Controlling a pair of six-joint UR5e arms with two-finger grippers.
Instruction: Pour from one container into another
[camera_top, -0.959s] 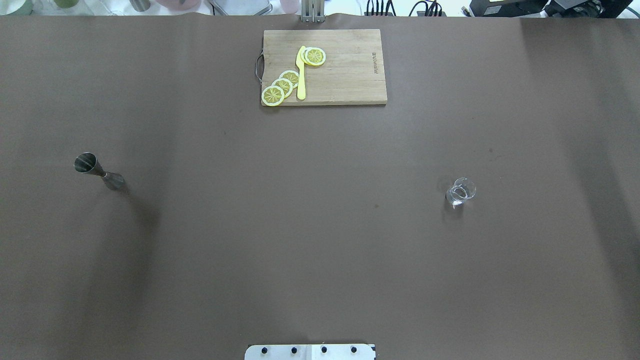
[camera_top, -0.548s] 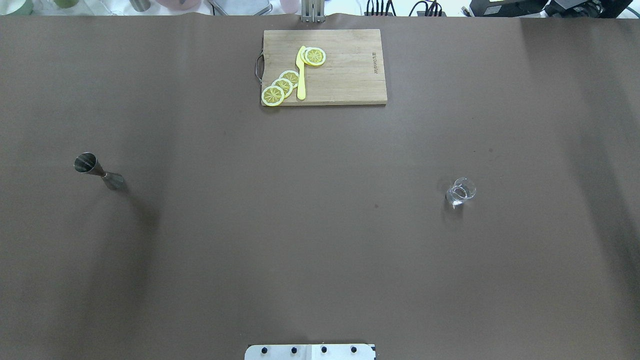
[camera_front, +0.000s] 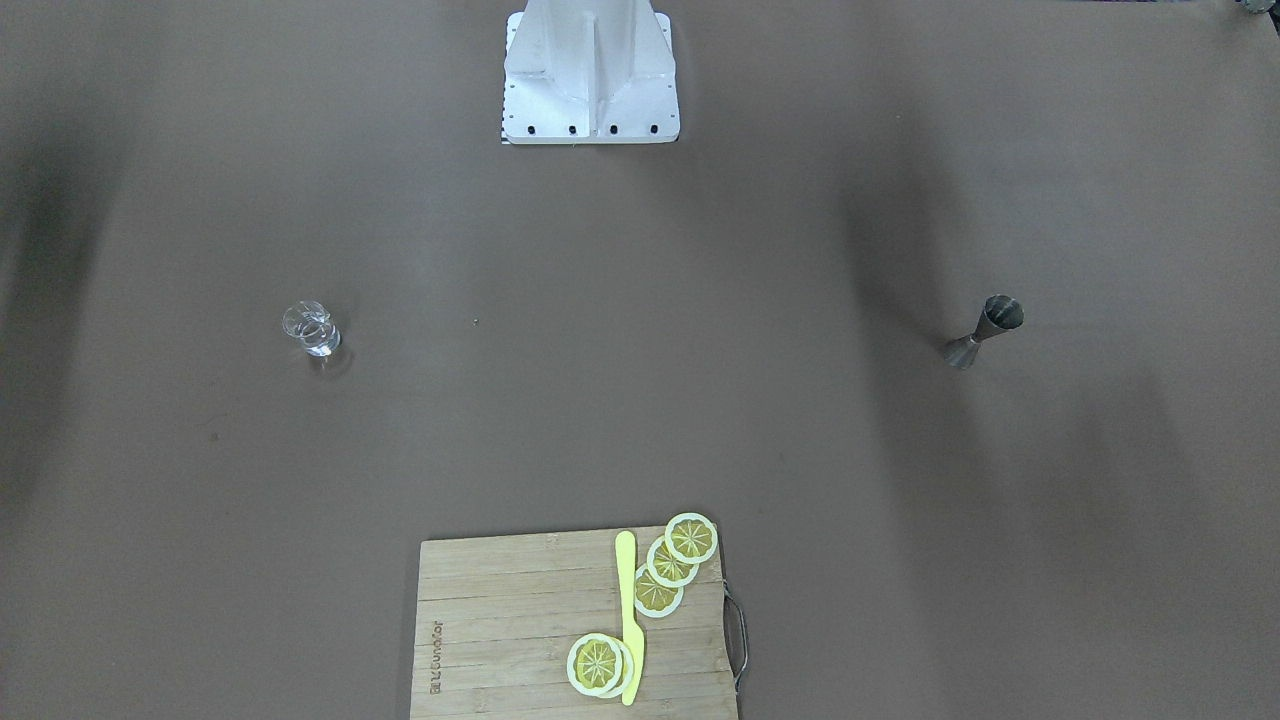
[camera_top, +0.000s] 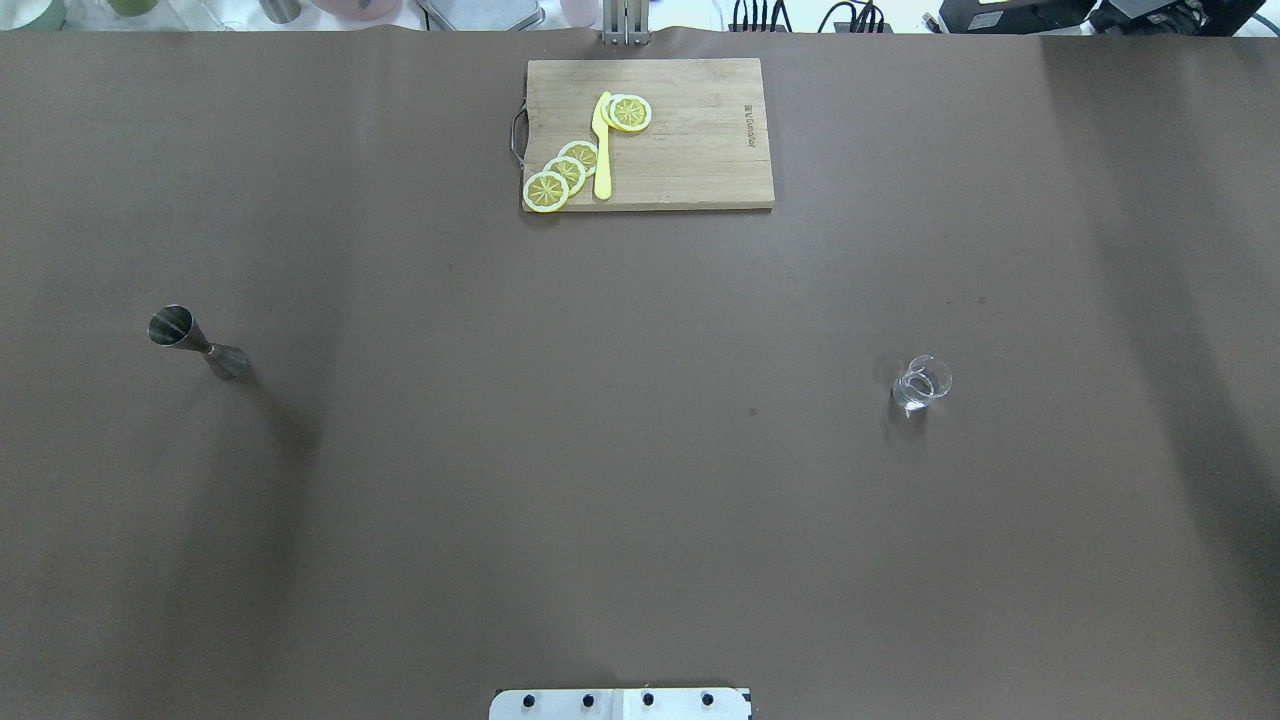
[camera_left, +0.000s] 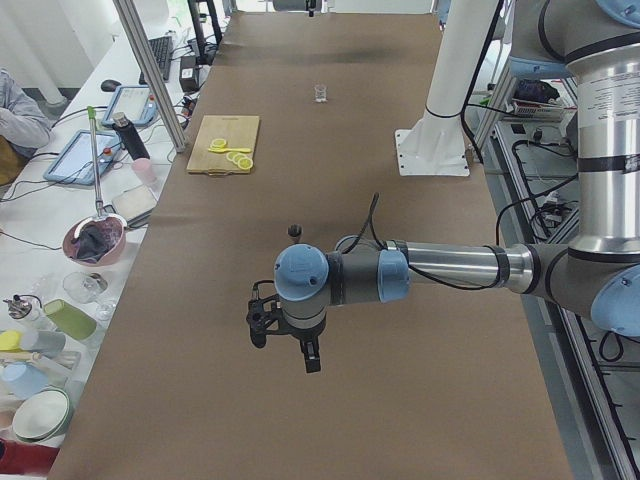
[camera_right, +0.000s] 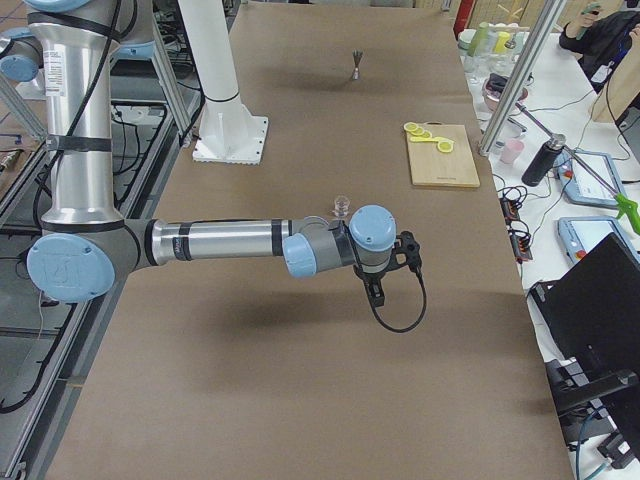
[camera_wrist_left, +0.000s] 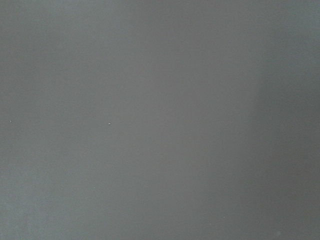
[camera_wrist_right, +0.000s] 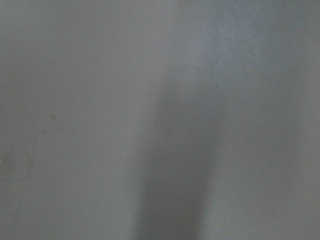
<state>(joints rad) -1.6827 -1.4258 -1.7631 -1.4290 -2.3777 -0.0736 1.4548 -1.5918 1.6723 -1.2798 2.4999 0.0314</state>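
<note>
A small steel jigger (camera_top: 190, 342) stands upright on the brown table, on the robot's left side; it also shows as the jigger (camera_front: 985, 330) in the front-facing view. A small clear glass (camera_top: 920, 384) with a little liquid stands on the right side, seen too as the glass (camera_front: 311, 329). Both grippers show only in the side views. My left gripper (camera_left: 300, 348) hangs above the table, nearer the left end than the jigger (camera_left: 294, 232). My right gripper (camera_right: 377, 291) hangs just past the glass (camera_right: 342, 205), toward the right end. I cannot tell whether either is open or shut. Both wrist views show only bare table.
A wooden cutting board (camera_top: 700, 140) at the far middle edge carries lemon slices (camera_top: 565, 175) and a yellow knife (camera_top: 602, 150). The robot's white base (camera_front: 590, 75) is at the near middle. Side benches hold bowls, bottles, tablets; a person's sleeve (camera_left: 20, 120) shows there.
</note>
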